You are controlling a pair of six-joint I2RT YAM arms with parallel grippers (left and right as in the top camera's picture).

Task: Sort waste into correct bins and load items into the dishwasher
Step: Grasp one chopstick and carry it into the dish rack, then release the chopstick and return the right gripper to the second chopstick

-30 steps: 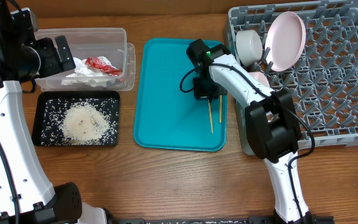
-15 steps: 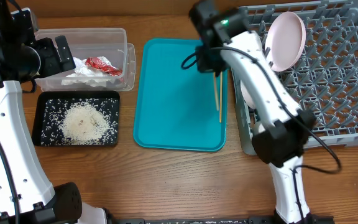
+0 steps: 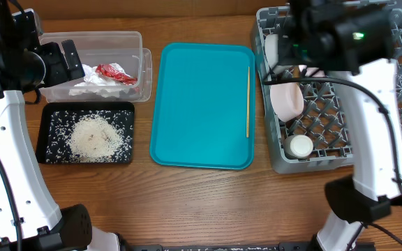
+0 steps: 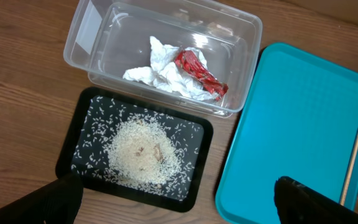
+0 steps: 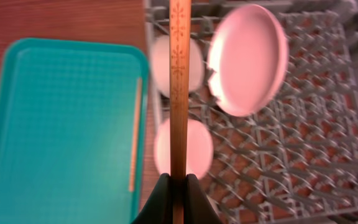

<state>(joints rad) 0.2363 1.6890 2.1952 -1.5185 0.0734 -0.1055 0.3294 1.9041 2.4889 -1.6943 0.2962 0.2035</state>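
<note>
My right gripper [image 5: 178, 183] is shut on one wooden chopstick [image 5: 178, 74] and holds it high over the grey dish rack [image 3: 368, 132]. The rack holds a pink plate [image 5: 247, 59], two bowls [image 5: 160, 65] [image 5: 197, 149] and a small cup [image 3: 300, 146]. The second chopstick [image 3: 248, 101] lies along the right edge of the teal tray [image 3: 201, 104]. My left gripper [image 4: 179, 205] is open and empty above the black tray [image 4: 73, 149] of rice [image 4: 143, 152]. The clear tub [image 4: 241, 37] holds the red wrapper [image 4: 199, 71] and crumpled paper [image 4: 160, 74].
The teal tray lies between the bins on the left and the rack on the right. The right arm's body [image 3: 340, 35] covers the rack's back left part in the overhead view. Bare wood table [image 3: 208, 202] runs along the front.
My right gripper took one chopstick off the teal tray, rose and swung right over the rack. The other chopstick now lies at the tray's right edge. The left arm has not moved.
</note>
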